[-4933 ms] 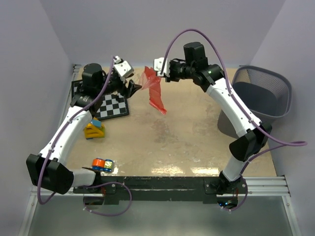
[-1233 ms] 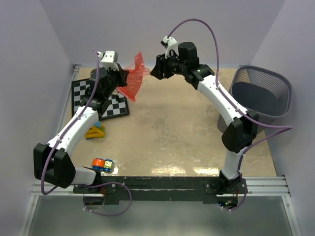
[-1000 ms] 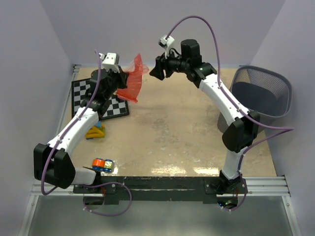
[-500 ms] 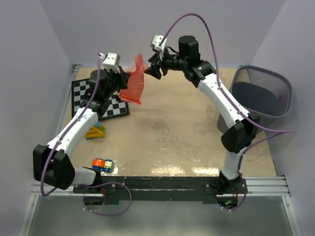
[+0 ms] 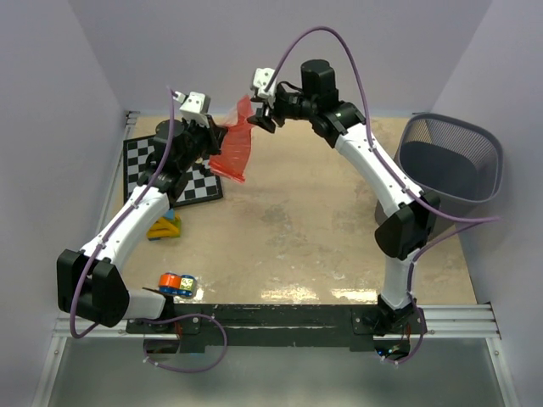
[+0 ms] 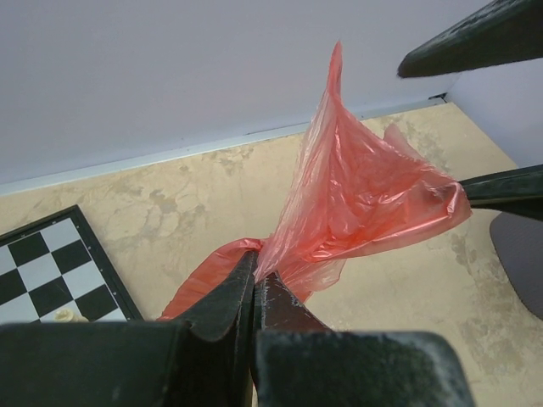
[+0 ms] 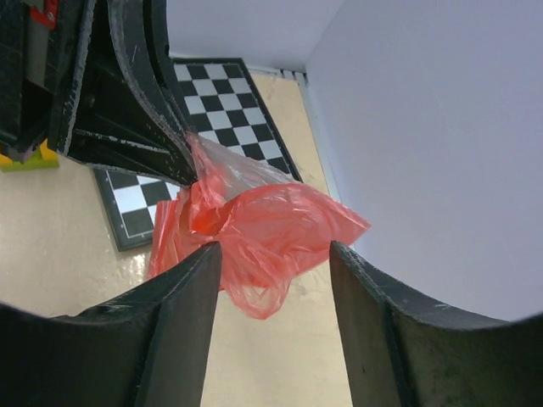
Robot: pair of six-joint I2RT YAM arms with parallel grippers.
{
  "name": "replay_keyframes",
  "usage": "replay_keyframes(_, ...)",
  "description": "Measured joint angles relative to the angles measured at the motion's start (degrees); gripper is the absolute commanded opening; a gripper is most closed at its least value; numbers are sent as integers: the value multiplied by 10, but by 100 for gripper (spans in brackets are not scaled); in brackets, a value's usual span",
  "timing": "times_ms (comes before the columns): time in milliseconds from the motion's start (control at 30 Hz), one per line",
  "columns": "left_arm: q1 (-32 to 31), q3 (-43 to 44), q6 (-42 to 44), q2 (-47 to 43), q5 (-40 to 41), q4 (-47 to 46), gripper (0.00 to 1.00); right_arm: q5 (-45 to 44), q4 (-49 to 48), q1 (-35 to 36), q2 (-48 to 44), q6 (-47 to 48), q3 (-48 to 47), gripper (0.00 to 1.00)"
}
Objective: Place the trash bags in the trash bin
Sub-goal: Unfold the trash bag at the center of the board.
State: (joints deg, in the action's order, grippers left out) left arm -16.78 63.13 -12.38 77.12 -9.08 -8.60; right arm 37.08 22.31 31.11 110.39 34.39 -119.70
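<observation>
A: Progress re trash bag point(image 5: 233, 153)?
B: Not binned yet. It's pinched in clenched left gripper point(image 5: 215, 136), held aloft nr table's point(image 5: 297, 237) far edge, left of centre. Right gripper point(image 5: 258, 116) is spread round its free end. Trash bin point(image 5: 450, 127), far-right corner, is well apart.

trash bag point(image 5: 233, 153) rear-centre | trash bin point(image 5: 458, 132) right | chessboard point(image 5: 197, 183) rear-left

Left jaws clamped together; right jaws spread apart, facing them.

Overhead looks down; both wrist cameras closely share the trash bag point(image 6: 356, 195).
</observation>
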Motion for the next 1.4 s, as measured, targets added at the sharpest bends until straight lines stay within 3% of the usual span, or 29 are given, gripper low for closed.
replay_keyframes(267,0,0,0,0,-4,0,0,3,61,18,50,42,-35,25)
replay_keyframes(367,0,0,0,0,-2,0,0,5,78,20,51,46,-35,0)
replay_keyframes(500,2,0,0,0,6,1,0,-2,81,20,51,15,-35,0)
replay_keyframes(833,7,-2,0,-4,50,9,0,-169,14,-8,23,-231,45,0)
replay_keyframes(1100,3,-15,-5,-10,39,10,0,-217,-5,-30,2,-395,79,0)
replay_keyframes(1267,3,-25,2,-12,38,10,44,-206,-5,-49,0,-419,79,0)
replay_keyframes(1400,17,-46,21,-22,-4,3,55,-186,-5,-70,-2,-372,79,0)
